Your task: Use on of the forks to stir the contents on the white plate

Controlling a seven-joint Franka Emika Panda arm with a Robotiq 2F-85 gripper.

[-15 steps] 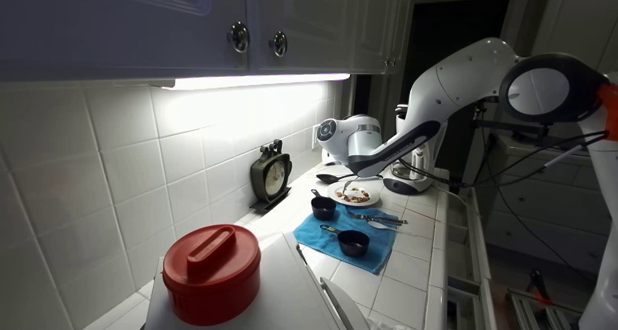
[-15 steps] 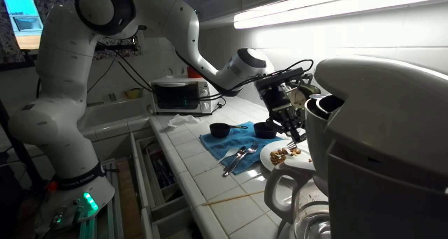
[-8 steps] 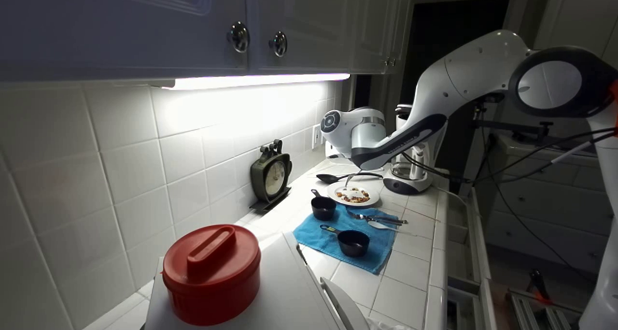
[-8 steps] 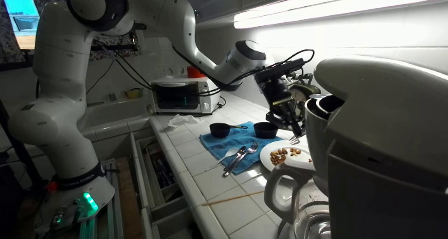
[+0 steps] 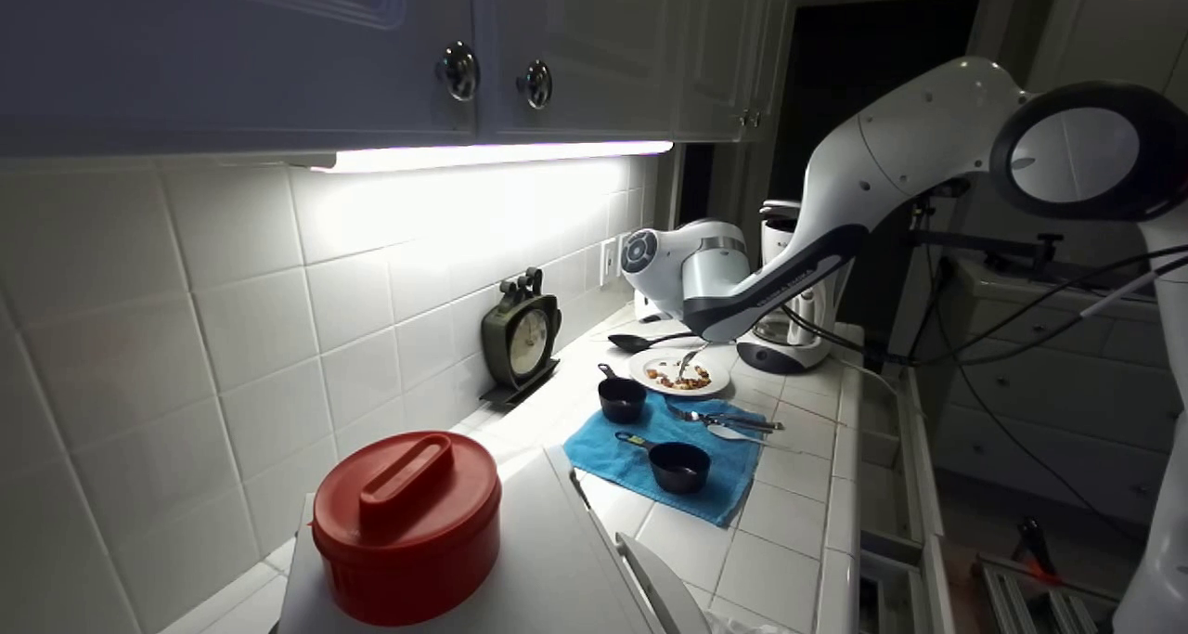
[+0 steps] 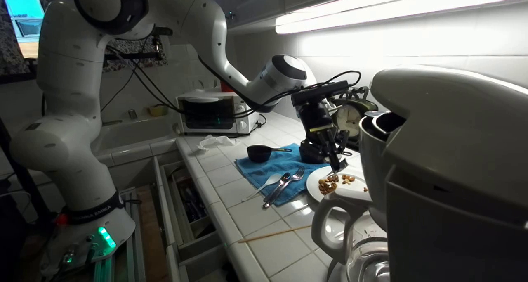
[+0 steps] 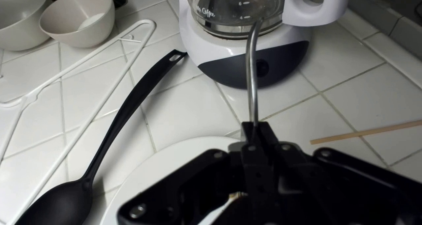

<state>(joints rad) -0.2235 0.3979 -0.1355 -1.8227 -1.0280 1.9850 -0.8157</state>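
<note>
The white plate [image 5: 640, 374] lies on the counter beyond the blue towel in an exterior view; it also shows in an exterior view [image 6: 312, 178] and partly in the wrist view [image 7: 178, 152]. The contents, brown nut-like bits [image 6: 327, 186], lie on it in loose groups. My gripper [image 6: 337, 166] is over the plate, shut on a metal fork [image 7: 252, 67]. The fork's handle sticks out past the fingertips [image 7: 254, 129] in the wrist view. Its tines [image 6: 333, 177] point down at the bits; whether they touch I cannot tell. Another fork [image 6: 298, 174] lies on the towel.
The blue towel [image 6: 247, 168] holds two black cups [image 5: 679, 467] [image 5: 621, 399], a spoon and a white utensil. The coffee maker [image 7: 217, 50] stands beside the plate. A black serving spoon [image 7: 132, 99], white hanger [image 7: 89, 119] and wooden stick [image 7: 366, 131] lie nearby. A drawer stands open below.
The fork lifted off the plate's far part, then moved across toward the counter's front side and came down at the bits. The gripper has stayed shut on it.
</note>
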